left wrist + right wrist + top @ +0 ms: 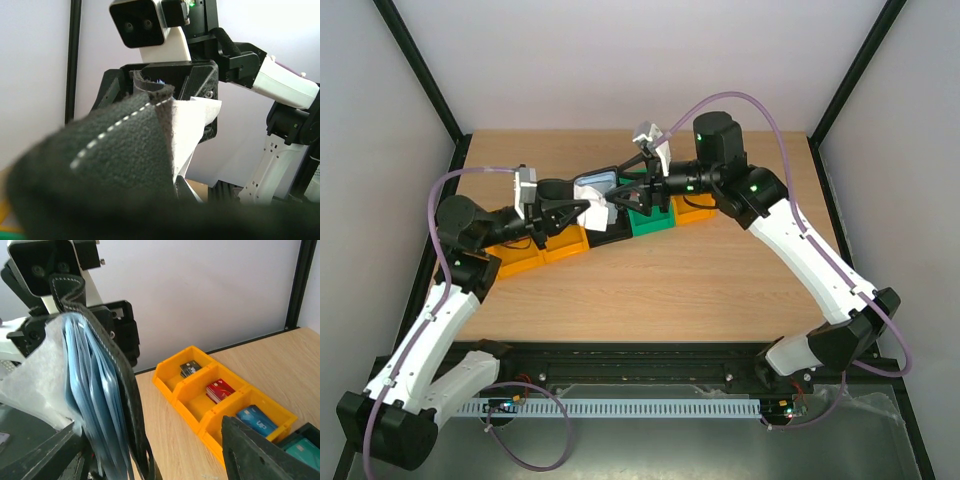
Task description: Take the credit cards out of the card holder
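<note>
The black felt folding card holder with white stitching hangs in the air above the row of bins. It is spread open, so its blue-grey inner pockets face the right wrist camera; whether any card sits in those pockets cannot be told. A white sheet lies against its open side. The left end effector is clamped shut on the holder. The right end effector stands with its jaws wide apart, the holder between them. Below, a red plastic credit card lies in the middle compartment of the orange plastic bins. A black card and a blue card lie in the compartments on either side. The bins stand on the pale wooden surface.
</note>
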Available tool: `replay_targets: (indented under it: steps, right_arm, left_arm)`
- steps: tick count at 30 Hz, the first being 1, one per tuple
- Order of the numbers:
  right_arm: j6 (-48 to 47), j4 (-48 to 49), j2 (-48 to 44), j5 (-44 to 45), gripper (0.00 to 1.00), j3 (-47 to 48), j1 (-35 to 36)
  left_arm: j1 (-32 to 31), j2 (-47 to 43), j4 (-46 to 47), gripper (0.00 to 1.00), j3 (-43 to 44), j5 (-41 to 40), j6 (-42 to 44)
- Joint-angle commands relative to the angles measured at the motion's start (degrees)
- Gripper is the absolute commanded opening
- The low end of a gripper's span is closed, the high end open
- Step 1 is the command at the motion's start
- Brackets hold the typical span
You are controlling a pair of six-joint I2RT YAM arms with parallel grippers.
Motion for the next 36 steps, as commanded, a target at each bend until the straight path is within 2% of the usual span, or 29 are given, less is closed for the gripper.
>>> replay_targets:
  steps: [1,6,11,12,13,14,15,17,20,24,29,33,35,36]
  right_arm:
    - [4.38,8.05,0.78,-2.59,0.63,-0.66,0.31]
    - [8.03,14.70,-0.90,-5.13,0.42,-4.50,0.69]
    - [11.89,17.02,-1.54,-6.85,0.10,-5.32,0.90]
    - [12.83,17.13,-1.81,-6.34,0.05,-5.51,0.91]
    - [14.11,17.26,-2.24,-5.17,0.02,-5.84,0.88]
    - [15.44,17.38,-2.72,-3.27,0.02,-6.45,0.86]
    - [17.12,17.55,-3.32,-0.75,0.02,-7.11,0.86]
    - [20.62,17.60,-4.32,5.25,0.02,-8.50,0.88]
    - [26.77,16.35,-4.16,14.85,0.02,-9.46,1.71]
    - [27.67,10.38,-0.93,29.15,0.02,-4.67,8.09]
    - [29.98,9.17,2.73,30.21,0.02,0.01,11.08]
    - [30.27,8.88,3.66,27.47,0.02,1.01,11.28]
    - [30.29,8.88,3.66,25.26,0.02,0.96,11.28]
    - [30.41,9.11,3.67,23.94,0.02,0.79,11.32]
  left_arm:
    - [-1.57,0.48,2.80,0.02,3.20,3.65,2.57]
    - [-1.84,0.37,2.49,0.02,2.86,2.45,2.85]
    - [-2.34,0.79,-0.37,0.04,3.20,-1.80,3.76]
    - [-2.60,0.43,-1.75,0.15,2.74,-4.97,4.40]
    - [-2.64,-0.07,-3.18,0.45,2.01,-8.49,5.26]
    - [-2.68,-0.68,-4.60,0.61,1.19,-11.74,6.43]
    - [-2.83,-1.21,-5.90,0.70,0.42,-14.08,8.29]
    - [-2.84,-2.33,-8.50,0.78,-0.77,-17.55,12.60]
    - [-3.69,-3.58,-12.70,0.79,-2.76,-21.60,19.78]
    - [-6.43,-2.77,-14.76,0.80,-3.85,-26.58,24.41]
    - [-6.90,-2.04,-14.79,0.81,-3.81,-31.37,24.67]
    - [-6.91,-3.17,-17.89,0.68,-3.86,-31.47,26.24]
    - [-6.90,-4.32,-18.60,0.56,-4.74,-28.88,27.36]
    - [-6.90,-4.83,-18.13,0.46,-5.44,-27.81,26.97]
